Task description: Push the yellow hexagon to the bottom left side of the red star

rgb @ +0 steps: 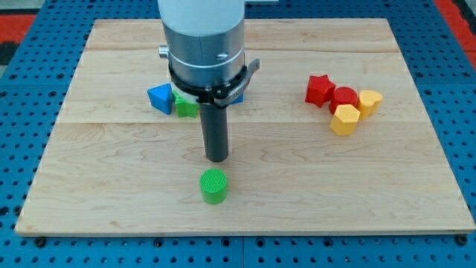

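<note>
Starting nearest: green cylinder (214, 186) sits at the view's bottom, just below the tip (216, 158); the tip touches no block. No claw on this rig, only the rod, so nothing to open or close. Yellow hexagon (344, 119) is well off to the view's right, touching the red cylinder (343, 97), with a second yellow block (370, 101) just beside and the red star (320, 89) further up-left. Risk: the cluster is tight, so a push likely drags the red cylinder or star along. Hexagon is squat, no clear long axis or heading. Farthest: blue block (159, 98) and green block (185, 106) behind the rod on the table (89, 193).
</note>
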Controlling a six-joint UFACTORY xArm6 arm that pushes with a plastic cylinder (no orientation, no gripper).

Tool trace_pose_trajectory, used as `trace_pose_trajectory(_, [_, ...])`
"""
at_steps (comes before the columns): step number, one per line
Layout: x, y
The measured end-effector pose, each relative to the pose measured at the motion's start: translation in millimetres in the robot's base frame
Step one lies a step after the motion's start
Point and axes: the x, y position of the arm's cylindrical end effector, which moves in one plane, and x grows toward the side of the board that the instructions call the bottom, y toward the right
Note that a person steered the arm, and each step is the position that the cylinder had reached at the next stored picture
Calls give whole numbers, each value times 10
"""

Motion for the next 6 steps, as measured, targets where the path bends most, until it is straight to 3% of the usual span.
trace_pose_trajectory(1, [297,1091])
trace_pose_trajectory(2, [0,2071])
trace_pose_trajectory(3, [-370,2164])
trace_pose_trajectory(5, [-489,738])
trace_pose_trajectory(6, [-572,1095])
